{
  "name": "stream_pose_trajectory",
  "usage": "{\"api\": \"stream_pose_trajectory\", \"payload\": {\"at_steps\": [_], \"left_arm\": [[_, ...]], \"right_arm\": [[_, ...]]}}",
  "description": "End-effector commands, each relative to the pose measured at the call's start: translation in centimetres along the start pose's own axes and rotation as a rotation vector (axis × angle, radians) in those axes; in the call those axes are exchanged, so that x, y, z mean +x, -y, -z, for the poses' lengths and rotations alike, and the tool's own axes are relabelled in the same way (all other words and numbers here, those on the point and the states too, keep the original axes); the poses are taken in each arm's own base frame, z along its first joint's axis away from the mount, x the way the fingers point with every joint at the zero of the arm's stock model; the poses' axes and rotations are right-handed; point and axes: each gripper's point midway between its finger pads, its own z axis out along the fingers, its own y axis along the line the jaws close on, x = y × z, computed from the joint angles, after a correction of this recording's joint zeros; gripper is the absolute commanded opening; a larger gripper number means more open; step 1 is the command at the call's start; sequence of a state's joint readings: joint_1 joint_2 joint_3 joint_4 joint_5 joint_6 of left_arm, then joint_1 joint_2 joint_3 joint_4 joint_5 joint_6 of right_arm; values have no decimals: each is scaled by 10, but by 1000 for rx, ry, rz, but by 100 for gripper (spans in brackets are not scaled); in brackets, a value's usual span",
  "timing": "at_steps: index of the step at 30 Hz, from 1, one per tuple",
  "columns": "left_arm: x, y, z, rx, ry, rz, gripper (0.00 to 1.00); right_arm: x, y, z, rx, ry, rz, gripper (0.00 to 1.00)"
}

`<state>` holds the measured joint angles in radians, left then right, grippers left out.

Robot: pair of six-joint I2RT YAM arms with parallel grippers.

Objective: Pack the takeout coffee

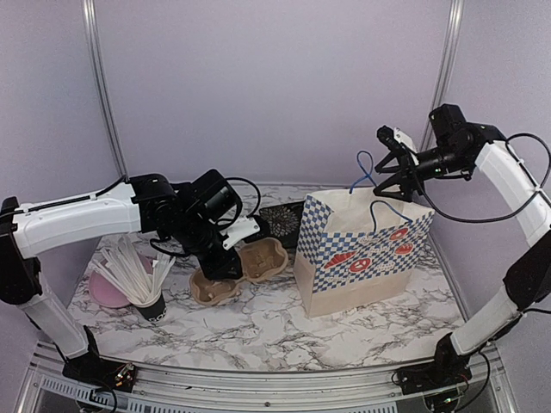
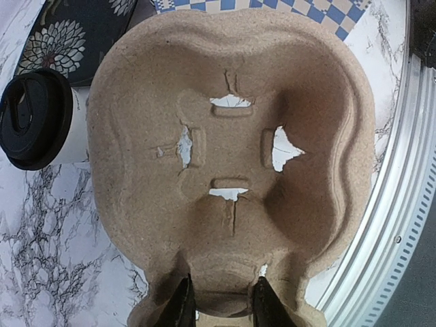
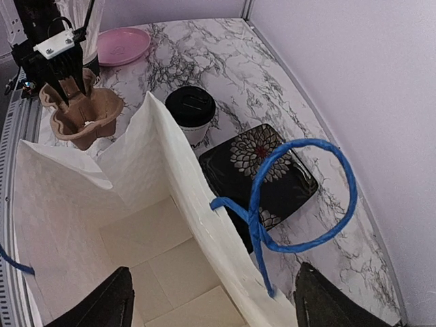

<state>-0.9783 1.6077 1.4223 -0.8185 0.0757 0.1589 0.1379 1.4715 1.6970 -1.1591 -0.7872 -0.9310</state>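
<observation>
Brown cardboard tray (image 2: 225, 157) is pinched at its narrow middle by the left gripper (image 2: 223, 306). One lidded cup (image 3: 191, 112) stands upright on the table (image 3: 225, 41) behind the tray. The right gripper (image 3: 214, 310) hangs spread wide above the bag's mouth.

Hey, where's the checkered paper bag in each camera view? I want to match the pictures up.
Top external: the paper bag stands right of centre on the marble table.
Left wrist: only a checkered strip of the paper bag shows, at the top edge.
Right wrist: the paper bag fills the lower left, seen from above with its mouth open.
Shared landmark: the dark flowered plate beside the bag.
</observation>
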Motion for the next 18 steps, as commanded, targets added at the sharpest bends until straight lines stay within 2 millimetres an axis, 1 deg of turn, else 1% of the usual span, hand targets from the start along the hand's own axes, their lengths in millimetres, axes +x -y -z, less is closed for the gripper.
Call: {"api": "stream_pose_trajectory", "payload": {"at_steps": [1, 3, 5, 9, 14, 16, 18], "left_arm": [[-10, 11, 35, 26, 61, -7, 27], [-17, 15, 48, 33, 98, -18, 27], [-24, 19, 62, 32, 136, -33, 27], [-35, 25, 84, 45, 195, -44, 28], [-43, 31, 99, 54, 227, -67, 28], [-48, 27, 106, 29, 245, -73, 28], [-56, 25, 116, 8, 272, -84, 28]], "right_arm": [[-10, 30, -16, 74, 1, -6, 78], [-9, 39, -21, 77, -11, -20, 77], [-5, 40, -28, 42, -19, -27, 74], [6, 32, -42, -50, -58, -22, 65], [15, 14, -45, -153, -90, -12, 52], [16, 8, -45, -174, -102, -17, 43], [15, 0, -45, -192, -108, -22, 30]]}}
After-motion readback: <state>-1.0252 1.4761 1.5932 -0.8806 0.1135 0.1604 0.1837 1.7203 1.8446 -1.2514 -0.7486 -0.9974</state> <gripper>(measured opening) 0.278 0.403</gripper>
